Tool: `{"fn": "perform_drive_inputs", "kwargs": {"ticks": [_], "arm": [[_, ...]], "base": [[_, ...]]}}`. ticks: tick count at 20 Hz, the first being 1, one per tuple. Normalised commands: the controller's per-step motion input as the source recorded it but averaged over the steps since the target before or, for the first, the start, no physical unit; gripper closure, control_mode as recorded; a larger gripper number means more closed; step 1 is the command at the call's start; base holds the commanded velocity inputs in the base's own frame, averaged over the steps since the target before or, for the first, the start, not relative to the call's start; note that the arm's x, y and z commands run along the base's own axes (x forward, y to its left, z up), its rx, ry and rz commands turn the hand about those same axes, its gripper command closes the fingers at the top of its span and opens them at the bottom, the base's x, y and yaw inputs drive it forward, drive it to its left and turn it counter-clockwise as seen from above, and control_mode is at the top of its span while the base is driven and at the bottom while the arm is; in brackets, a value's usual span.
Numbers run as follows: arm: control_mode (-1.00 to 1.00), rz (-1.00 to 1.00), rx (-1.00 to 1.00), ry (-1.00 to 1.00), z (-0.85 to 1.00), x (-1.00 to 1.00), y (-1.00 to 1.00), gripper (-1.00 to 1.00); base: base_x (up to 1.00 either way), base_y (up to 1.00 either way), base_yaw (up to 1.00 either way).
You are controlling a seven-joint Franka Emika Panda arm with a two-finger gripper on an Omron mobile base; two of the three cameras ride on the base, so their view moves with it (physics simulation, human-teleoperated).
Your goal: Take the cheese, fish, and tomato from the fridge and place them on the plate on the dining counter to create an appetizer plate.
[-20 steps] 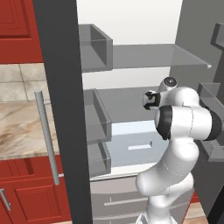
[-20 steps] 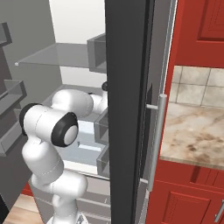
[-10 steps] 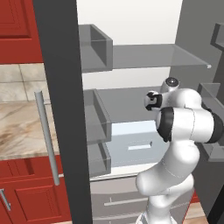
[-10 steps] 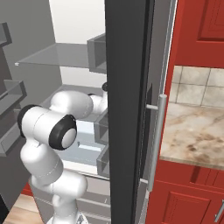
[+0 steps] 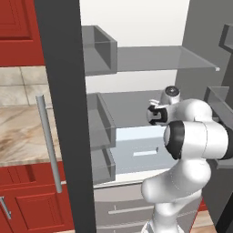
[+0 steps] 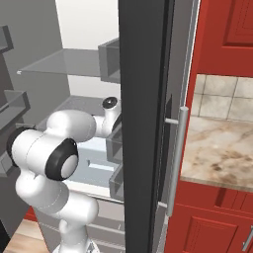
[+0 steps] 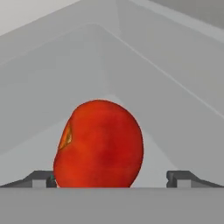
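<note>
The tomato (image 7: 99, 144), a round glossy red ball, sits on a pale grey shelf inside the fridge (image 5: 136, 109), very close in the hand view. My gripper (image 7: 111, 180) is open, with its two dark fingertips (image 7: 43, 178) standing wide on either side of the tomato and not touching it. In the base views my white arm (image 5: 191, 136) reaches onto the fridge's middle shelf, with the hand (image 5: 158, 113) pointing inward. The cheese, the fish, the plate and the dining counter are out of view.
The dark fridge door (image 5: 63, 113) with its silver bar handle (image 5: 49, 145) stands open at my left, with grey door bins (image 5: 101, 132) on it. A glass shelf (image 5: 168, 58) hangs above my hand. Red cabinets (image 6: 227, 39) and a marbled counter (image 6: 222, 153) flank the fridge.
The arm has clearly shifted inside the fridge. The gripper stays open.
</note>
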Motion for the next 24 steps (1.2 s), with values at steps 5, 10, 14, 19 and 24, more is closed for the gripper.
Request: {"fn": "perform_drive_inputs", "kwargs": {"ticks": [5, 10, 14, 19, 24], "arm": [[-1.00, -0.02, 0.00, 0.00, -0.45, 0.08, -0.05, -1.00], [-1.00, 0.00, 0.00, 0.00, -0.31, 0.15, -0.04, -1.00], [-1.00, 0.00, 0.00, -0.04, -0.61, 0.00, 0.00, 1.00], [-1.00, 0.00, 0.00, -0.03, -0.48, 0.02, 0.00, 1.00], [-1.00, 0.00, 0.00, -0.04, -0.09, 0.10, 0.00, 1.00]], "base": [[0.00, 0.00, 0.00], [0.00, 0.00, 0.00], [0.00, 0.00, 0.00], [0.00, 0.00, 0.00], [0.00, 0.00, 0.00]]}}
